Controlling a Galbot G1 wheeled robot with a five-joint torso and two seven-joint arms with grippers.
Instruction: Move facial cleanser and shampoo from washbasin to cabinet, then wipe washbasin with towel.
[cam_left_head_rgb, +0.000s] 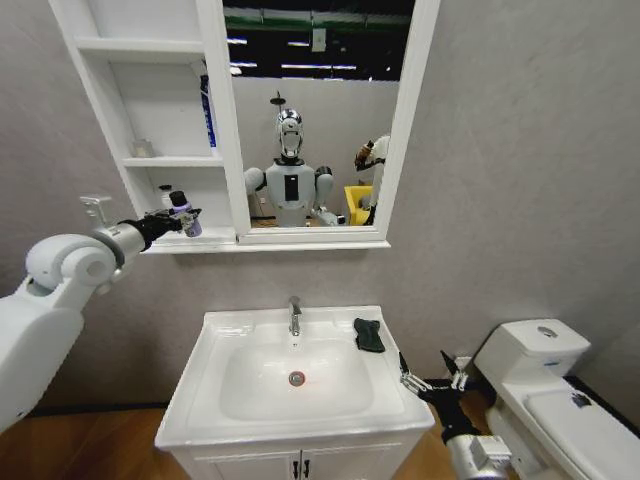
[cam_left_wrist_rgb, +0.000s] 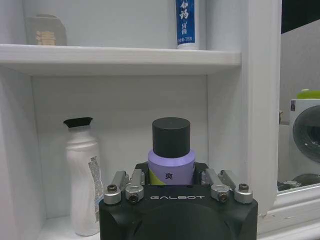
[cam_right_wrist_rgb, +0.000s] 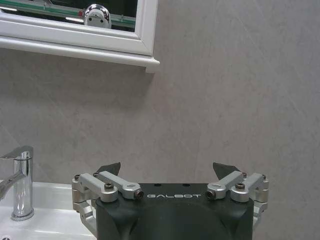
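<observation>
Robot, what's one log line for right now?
left hand: holding purple bottle at cabinet | right hand: open beside washbasin | towel: on rim

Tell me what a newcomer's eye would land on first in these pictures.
First, the left gripper raised at the cabinet's lowest compartment, shut on a purple bottle with a dark cap, next to a white bottle standing there. Below, the white washbasin has a dark towel lying on its rim right of the faucet. The right gripper waits open at the basin's right edge.
</observation>
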